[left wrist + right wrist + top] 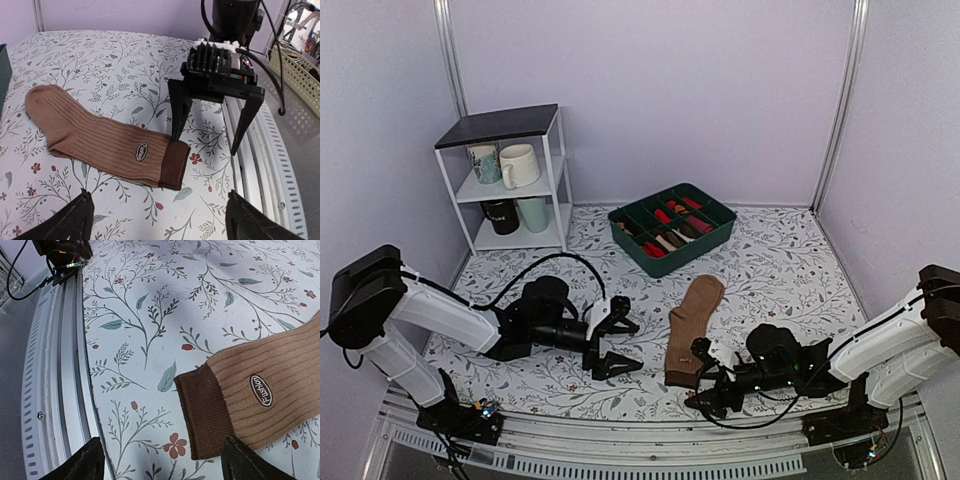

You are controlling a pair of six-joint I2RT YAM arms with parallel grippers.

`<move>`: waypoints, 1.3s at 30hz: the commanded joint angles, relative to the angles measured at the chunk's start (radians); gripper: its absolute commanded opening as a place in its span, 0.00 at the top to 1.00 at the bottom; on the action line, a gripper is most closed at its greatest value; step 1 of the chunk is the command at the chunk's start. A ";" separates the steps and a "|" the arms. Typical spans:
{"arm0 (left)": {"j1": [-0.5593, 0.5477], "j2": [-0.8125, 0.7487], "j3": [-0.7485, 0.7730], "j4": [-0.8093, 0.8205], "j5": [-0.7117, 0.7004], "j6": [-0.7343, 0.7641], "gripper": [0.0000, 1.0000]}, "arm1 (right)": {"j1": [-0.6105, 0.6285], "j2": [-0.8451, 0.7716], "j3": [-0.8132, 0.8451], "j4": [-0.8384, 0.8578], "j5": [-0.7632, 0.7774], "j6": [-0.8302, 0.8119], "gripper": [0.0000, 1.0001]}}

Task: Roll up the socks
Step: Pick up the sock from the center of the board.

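1. Socks (692, 330) are lying flat and unrolled on the desk (790, 270), cuff facing the near edge.
2. Right pincer (708, 378) is gaping empty at the cuff, probably lining up to start the roll.
3. Left pincer (623, 346) is gaping empty too, facing the socks from beside.

On my right wrist feed the socks (260, 385) lie flat on the floral table (165, 300), dark brown cuff nearest me, an oval label on the tan ribbing. My right fingers (90, 462) stand wide apart, holding nothing. A slotted metal rail (55, 365) runs along the left.
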 commanded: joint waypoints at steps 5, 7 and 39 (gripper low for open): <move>-0.024 0.007 0.014 0.004 0.013 0.017 0.08 | 0.004 0.035 0.049 0.047 0.065 -0.098 0.19; -0.024 0.012 0.012 0.003 0.014 0.017 0.08 | 0.004 0.043 0.052 0.055 0.049 -0.098 0.19; -0.064 0.017 0.055 -0.125 0.151 0.170 0.03 | 0.002 0.180 0.138 -0.203 0.004 0.199 1.00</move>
